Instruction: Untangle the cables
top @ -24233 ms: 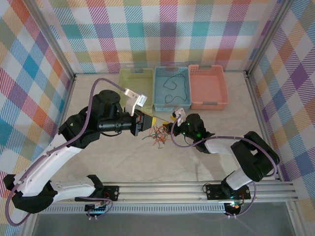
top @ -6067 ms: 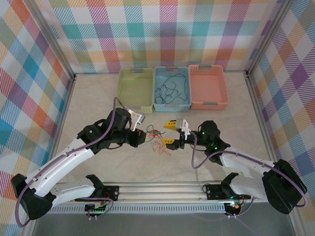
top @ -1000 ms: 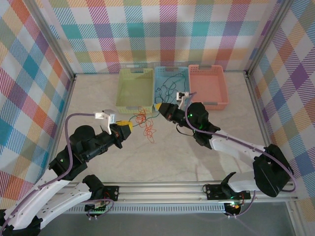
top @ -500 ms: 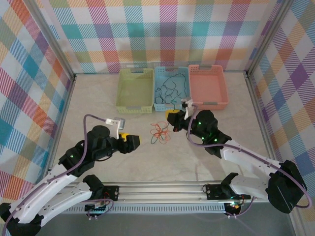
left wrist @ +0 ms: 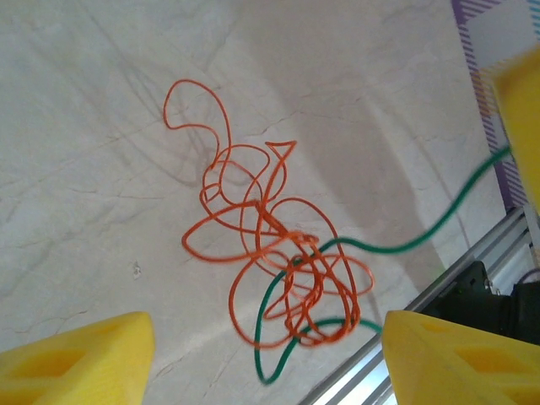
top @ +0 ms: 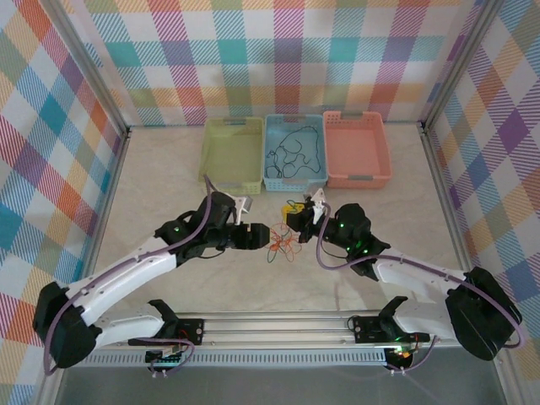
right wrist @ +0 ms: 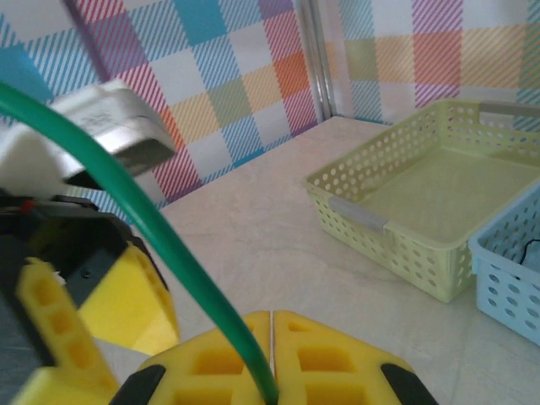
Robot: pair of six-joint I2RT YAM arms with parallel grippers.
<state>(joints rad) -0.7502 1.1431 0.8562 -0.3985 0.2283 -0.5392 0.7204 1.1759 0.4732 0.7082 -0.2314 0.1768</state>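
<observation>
A tangle of orange-red cables (top: pixel 283 243) lies on the table between my two grippers, with a dark green cable (left wrist: pixel 422 245) threaded through it. In the left wrist view the orange loops (left wrist: pixel 270 253) sit just ahead of my left gripper (left wrist: pixel 266 363), whose yellow fingers (left wrist: pixel 76 359) stand wide apart with nothing between them. My right gripper (right wrist: pixel 272 316) is shut on the green cable (right wrist: pixel 126 196), which runs slack from its pads down toward the tangle. In the top view the left gripper (top: pixel 261 234) is just left of the tangle and the right gripper (top: pixel 295 211) just above it.
Three baskets stand in a row at the back: yellow-green (top: pixel 232 181), blue (top: pixel 294 183) with black cables (top: pixel 291 156) in it, and orange-pink (top: pixel 356 179). The aluminium rail (top: pixel 337 325) runs along the near edge. Checked walls close in the sides.
My left gripper opened and came down toward the tangle lying on the table. The right gripper rose, now shut on the green cable.
</observation>
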